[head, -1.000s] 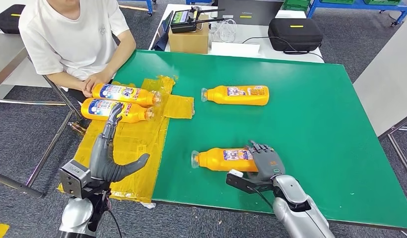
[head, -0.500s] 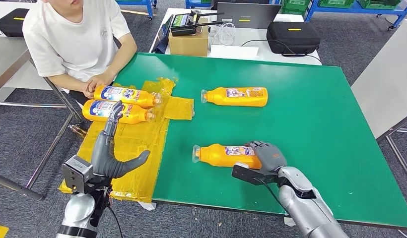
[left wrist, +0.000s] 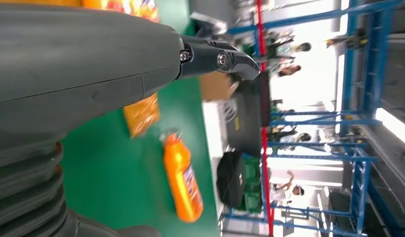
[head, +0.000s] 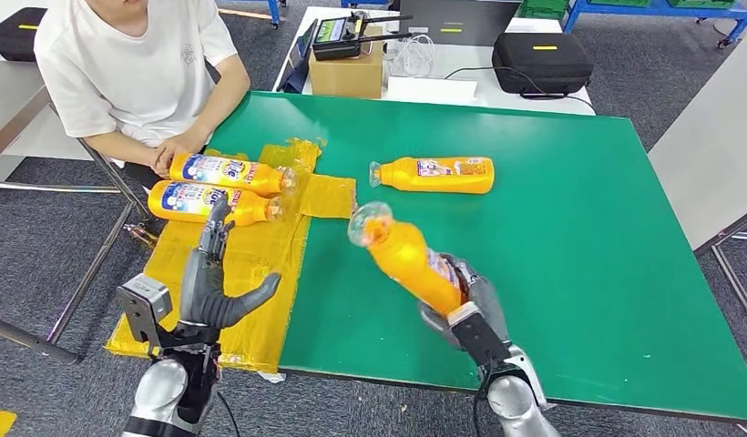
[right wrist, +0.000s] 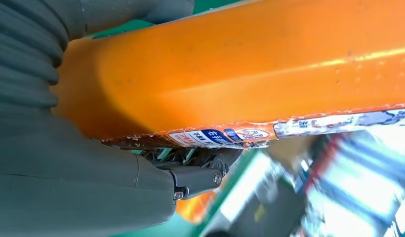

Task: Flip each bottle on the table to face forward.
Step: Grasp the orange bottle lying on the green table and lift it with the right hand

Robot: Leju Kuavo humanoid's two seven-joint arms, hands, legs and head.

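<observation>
While the robot's right hand (head: 468, 305) is gripping an orange bottle (head: 408, 259) by its base, tilting it cap-up above the green table (head: 570, 218), the left hand (head: 215, 291) is hovering spread, and the bottle is risking slipping from so low a hold.

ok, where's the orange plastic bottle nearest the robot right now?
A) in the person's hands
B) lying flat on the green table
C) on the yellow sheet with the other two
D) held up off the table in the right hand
D: the head view shows the right hand gripping the base of the orange plastic bottle, tilted with its clear cap raised above the green table.
</observation>
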